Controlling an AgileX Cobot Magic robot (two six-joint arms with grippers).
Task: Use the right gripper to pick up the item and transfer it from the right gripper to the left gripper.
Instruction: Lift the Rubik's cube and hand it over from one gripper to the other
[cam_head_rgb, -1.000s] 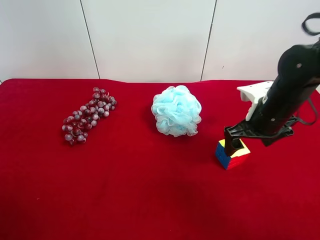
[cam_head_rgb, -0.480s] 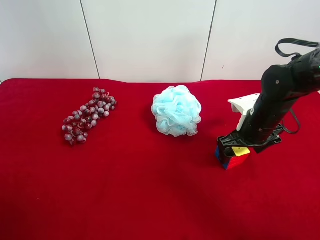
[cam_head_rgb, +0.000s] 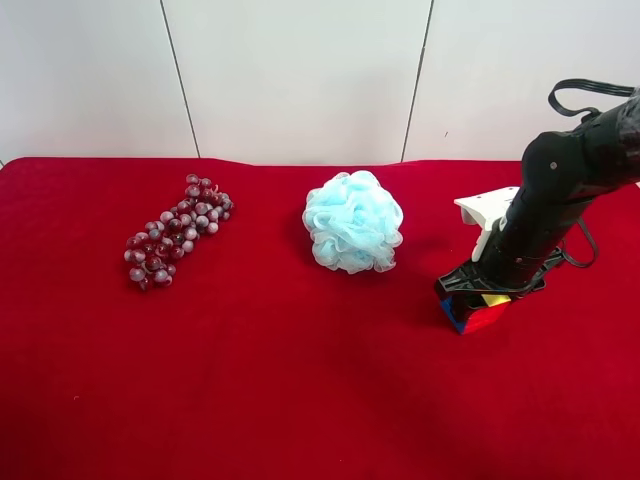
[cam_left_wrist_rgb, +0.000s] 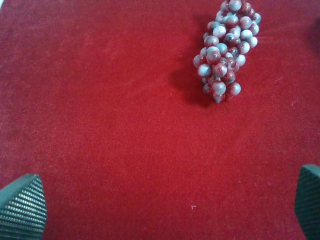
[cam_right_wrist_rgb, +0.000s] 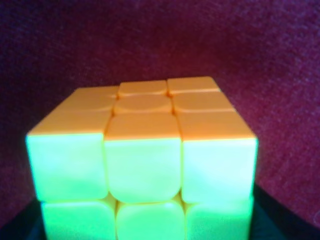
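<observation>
The cube (cam_head_rgb: 474, 319) sits on the red desk (cam_head_rgb: 300, 390), with the right hand (cam_head_rgb: 482, 294) lowered over it; I cannot tell whether it pinches yet. This looks like the pickup step, and next it needs a firm squeeze and lift. The left hand (cam_left_wrist_rgb: 165, 200) hovers spread.

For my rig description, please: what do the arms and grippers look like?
The right arm is glossy black and rounded, with a white bracket and a looping black cable. The left gripper has dark fingertips with dotted grid texture.
</observation>
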